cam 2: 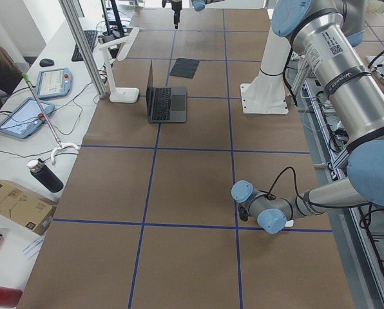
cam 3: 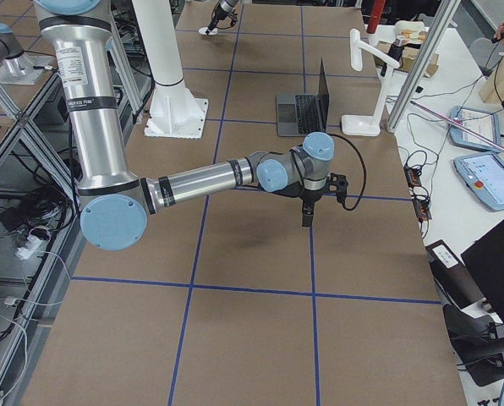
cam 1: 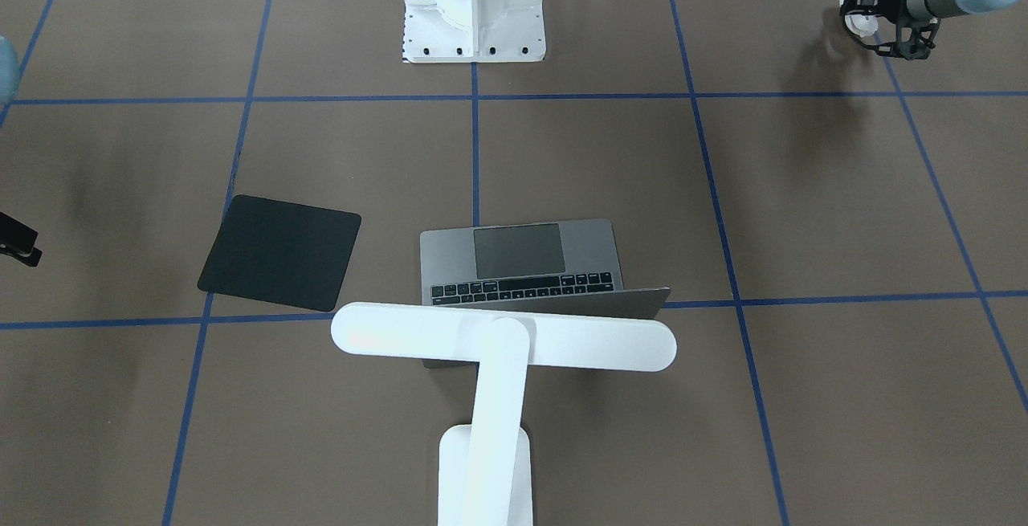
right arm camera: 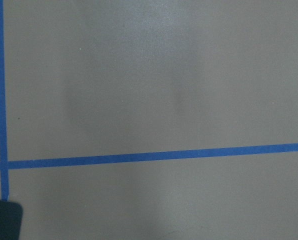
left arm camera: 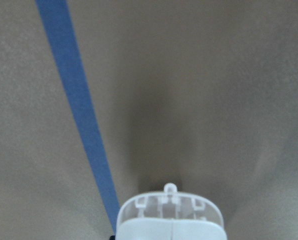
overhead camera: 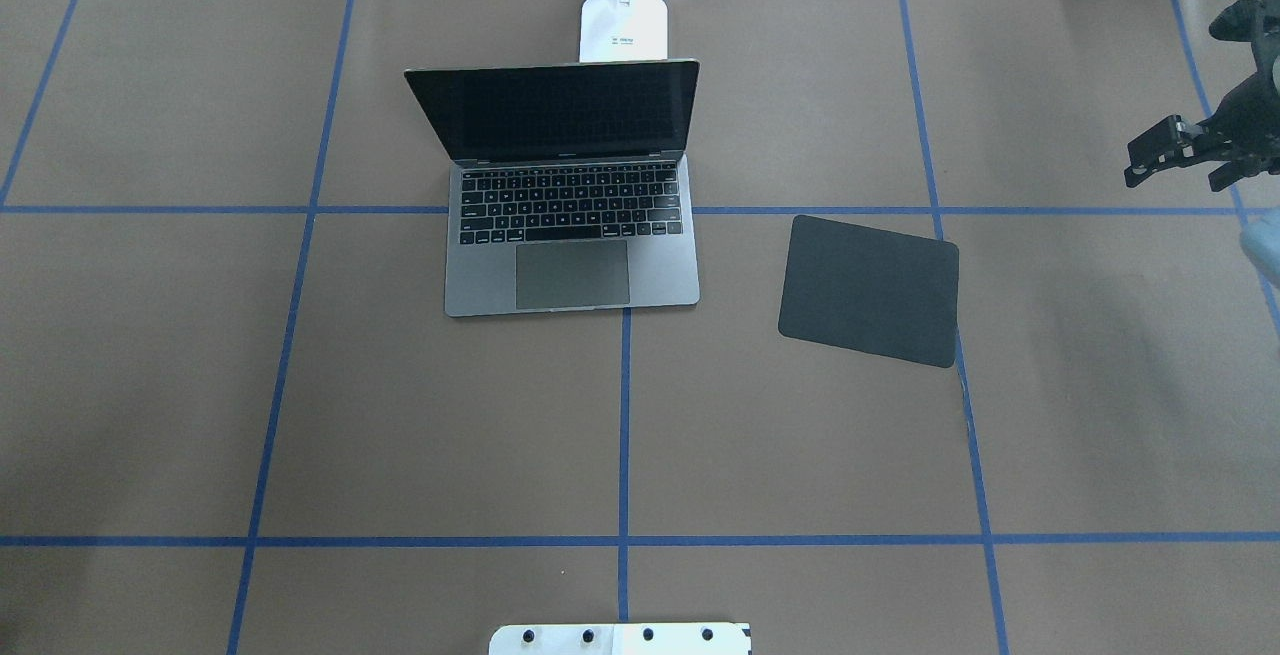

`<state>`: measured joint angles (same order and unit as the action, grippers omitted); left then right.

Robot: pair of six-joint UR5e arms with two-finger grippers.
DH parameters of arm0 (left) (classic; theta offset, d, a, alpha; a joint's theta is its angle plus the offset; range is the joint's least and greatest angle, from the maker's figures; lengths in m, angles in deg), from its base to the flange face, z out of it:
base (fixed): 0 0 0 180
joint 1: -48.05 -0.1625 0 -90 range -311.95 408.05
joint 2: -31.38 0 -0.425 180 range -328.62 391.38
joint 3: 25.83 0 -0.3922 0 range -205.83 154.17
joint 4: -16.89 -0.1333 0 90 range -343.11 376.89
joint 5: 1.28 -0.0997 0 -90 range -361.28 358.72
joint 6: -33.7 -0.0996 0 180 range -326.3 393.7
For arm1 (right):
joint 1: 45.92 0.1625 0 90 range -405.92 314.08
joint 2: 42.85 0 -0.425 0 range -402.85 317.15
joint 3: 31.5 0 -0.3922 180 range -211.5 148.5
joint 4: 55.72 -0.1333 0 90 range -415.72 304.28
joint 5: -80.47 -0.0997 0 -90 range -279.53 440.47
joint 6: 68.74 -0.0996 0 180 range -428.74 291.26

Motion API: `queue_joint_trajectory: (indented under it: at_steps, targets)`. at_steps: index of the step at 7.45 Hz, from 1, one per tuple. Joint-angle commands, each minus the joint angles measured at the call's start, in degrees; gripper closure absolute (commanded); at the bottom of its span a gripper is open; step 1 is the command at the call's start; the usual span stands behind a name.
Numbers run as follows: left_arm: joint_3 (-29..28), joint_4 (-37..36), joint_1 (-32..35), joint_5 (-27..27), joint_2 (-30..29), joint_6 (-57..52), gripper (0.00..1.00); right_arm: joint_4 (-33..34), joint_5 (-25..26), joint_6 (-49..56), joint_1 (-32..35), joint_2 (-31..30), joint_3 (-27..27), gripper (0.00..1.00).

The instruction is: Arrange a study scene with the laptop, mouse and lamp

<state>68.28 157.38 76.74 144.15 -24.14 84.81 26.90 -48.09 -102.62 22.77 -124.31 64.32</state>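
Observation:
The open grey laptop (overhead camera: 570, 255) sits at the table's far middle, screen up. The white T-shaped lamp (cam 1: 502, 341) stands behind it, and its base (overhead camera: 624, 27) shows in the overhead view. My left gripper (cam 1: 871, 24) is far off to my left, low over the table, shut on the white mouse (cam 1: 861, 22). The mouse's end fills the bottom of the left wrist view (left arm camera: 170, 220). My right gripper (overhead camera: 1140, 160) hangs above the table to the right of the mouse pad. It holds nothing I can see, and its jaws stand fully open.
A flat black mouse pad (overhead camera: 870, 290) lies to the right of the laptop, slightly turned. The white bolted pedestal (cam 1: 474, 4) stands at the robot's side of the table. Blue tape lines cross the brown table. Tablets, cables and a bottle lie beyond the far edge.

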Motion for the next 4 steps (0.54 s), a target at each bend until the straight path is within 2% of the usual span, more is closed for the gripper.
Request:
queue_joint_trajectory:
  at_steps: [1, 2, 4]
  targets:
    - [2.3, -0.1, -0.1, 1.9, -1.0, 3.9, 0.54, 0.0, 0.1, 0.0, 0.0, 0.0, 0.0, 0.00]
    - [2.3, -0.1, 0.0, 4.0, -1.9, 4.3, 0.54, 0.1, 0.1, 0.0, 0.0, 0.0, 0.0, 0.00]
    - [2.6, -0.2, 0.1, 4.9, -4.0, 7.5, 0.54, 0.1, 0.1, 0.0, 0.0, 0.0, -0.1, 0.00]
